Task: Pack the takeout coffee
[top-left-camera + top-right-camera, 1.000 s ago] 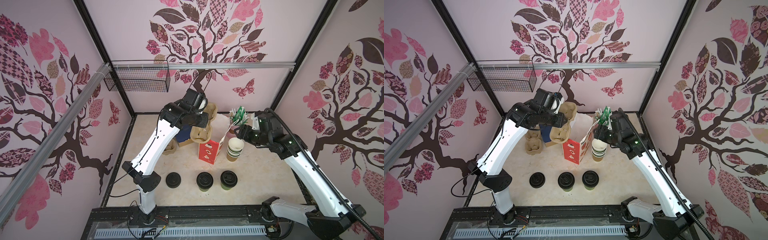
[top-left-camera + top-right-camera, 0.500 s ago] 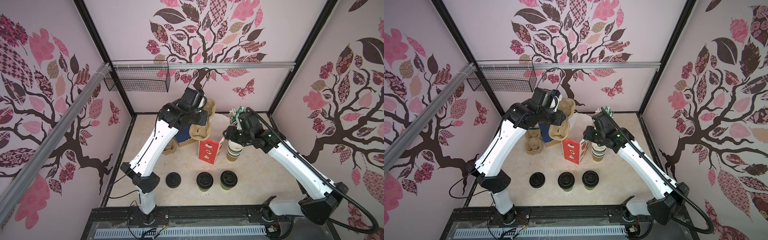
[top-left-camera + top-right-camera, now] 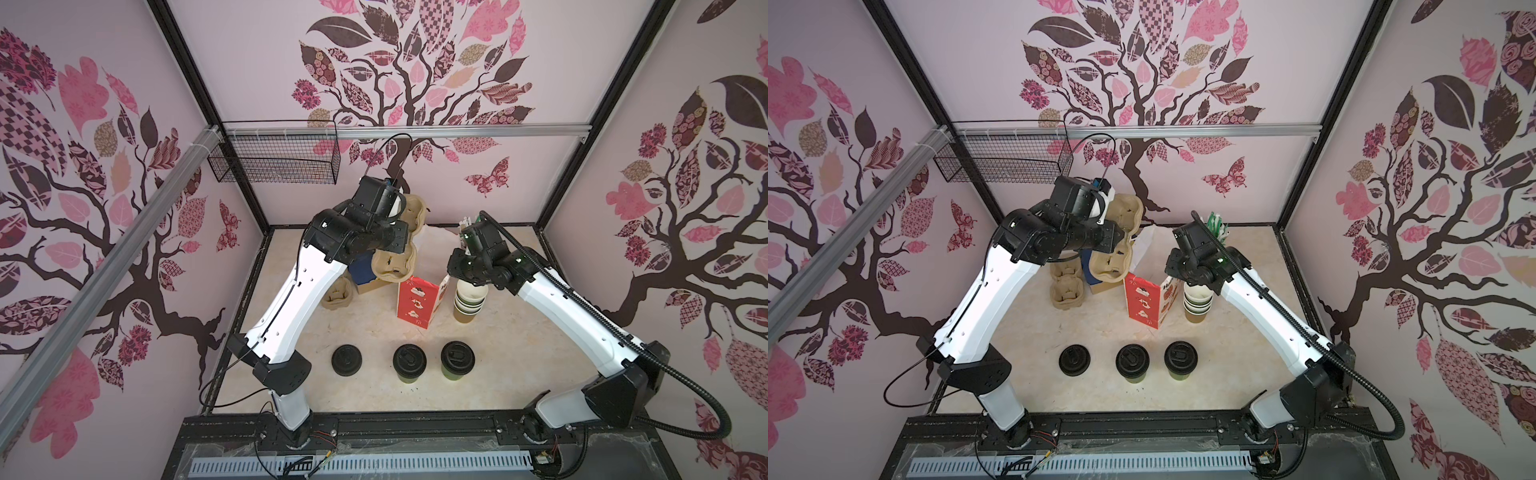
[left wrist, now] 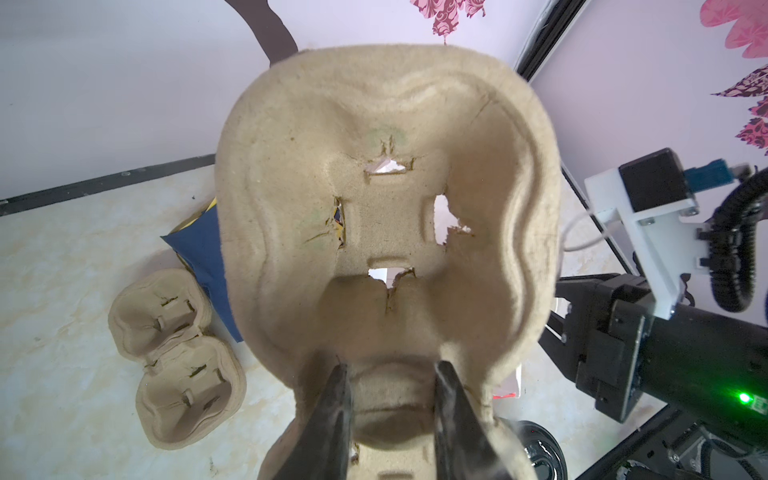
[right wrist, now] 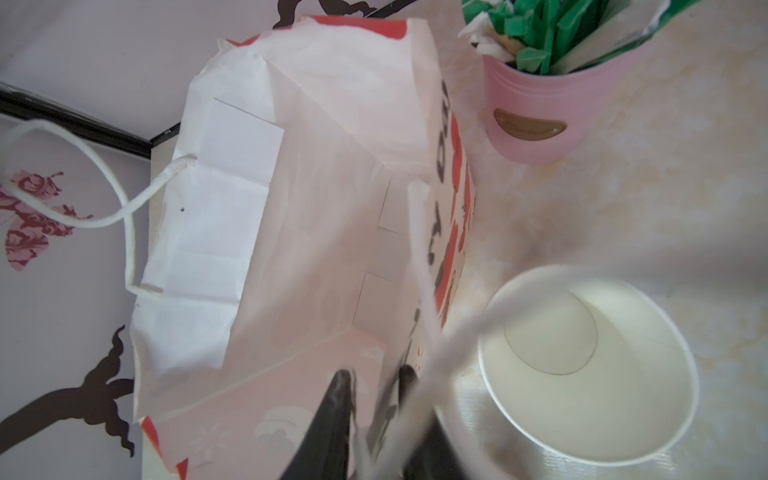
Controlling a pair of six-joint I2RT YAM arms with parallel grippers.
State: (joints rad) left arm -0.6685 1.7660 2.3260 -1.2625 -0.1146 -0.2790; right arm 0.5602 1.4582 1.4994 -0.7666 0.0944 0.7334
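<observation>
A red-and-white paper bag [image 3: 417,303] stands open on the pale marbled counter [image 3: 374,332]. The takeout coffee [image 3: 409,362], two small greenish-brown paper cups with round black sip lids, is seen upright in front of the bag, well apart from it and untouched. A loose flat black lid [image 3: 346,360] lies beside the pair.

A moulded brown pulp two-cup carrier [image 4: 386,228] is gripped at its narrow middle, between the two cup wells, by the left claw [image 4: 390,370], which is clenched there. In both top views the carrier is held in the air behind and above the bag.

The fingers of the right claw [image 5: 374,374] are set on either side of the bag's wall, near the rim and close to a white string handle [image 5: 419,257]. A narrow gap is left between them, so the paper is not pinched yet.

The step in hand is judged to be steadying and widening the bag's mouth so that the carrier can be lowered in. The wall is best pinched just below the rim, with the string left outside the grip. It is then best drawn gently outward rather than upward, so that the bag is not lifted. A stack of lidless nested paper cups [image 3: 469,297] stands just beside the bag, so only a small pull should be made toward it. The carrier is best brought level, with its long side matched to the mouth.
</observation>
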